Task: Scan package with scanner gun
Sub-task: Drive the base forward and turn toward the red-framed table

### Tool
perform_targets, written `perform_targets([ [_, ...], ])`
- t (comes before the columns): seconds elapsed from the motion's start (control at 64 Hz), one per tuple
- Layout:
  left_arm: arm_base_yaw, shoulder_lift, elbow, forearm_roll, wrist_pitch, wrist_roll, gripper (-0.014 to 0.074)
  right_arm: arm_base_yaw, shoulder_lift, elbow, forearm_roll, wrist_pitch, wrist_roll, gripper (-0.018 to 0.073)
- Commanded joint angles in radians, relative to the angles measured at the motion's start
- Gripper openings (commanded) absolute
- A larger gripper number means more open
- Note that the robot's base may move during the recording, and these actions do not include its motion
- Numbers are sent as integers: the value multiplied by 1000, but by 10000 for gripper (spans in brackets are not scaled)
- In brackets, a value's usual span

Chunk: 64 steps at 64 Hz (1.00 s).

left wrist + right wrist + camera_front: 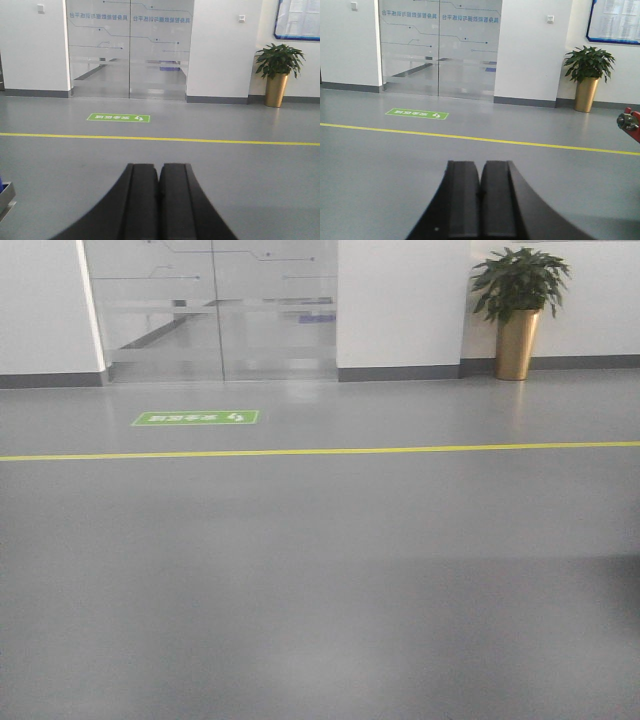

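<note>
Left claw [159,169]: black padded fingers pressed together, gripping nothing.
Right claw [481,167]: black fingers likewise pressed together, gripping nothing.
Glossy grey floor [320,590]: crossed by 1 thin yellow line [320,451].
Frosted glass doors [215,310]: beyond that line.
Leafy green plant in gold pot [518,315]: by the white wall.
Green rectangular floor sign [195,418]: before the doors.
Package, scanner gun: whereabouts cannot be told.

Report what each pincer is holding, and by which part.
Nothing is held. The left pincer and the right pincer are both shut, fingers pressed together with nothing between them.
</note>
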Motion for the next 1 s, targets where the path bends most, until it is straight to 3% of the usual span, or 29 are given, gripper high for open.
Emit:
perform_targets([
  [0.0,2,-3,-3,-1,-17,5,-111,-5,-4,1,6,-16,-6,-169],
  [0.985,2,-3,-3,-1,-17,5,-111,-5,-4,1,6,-16,-6,-169],
])
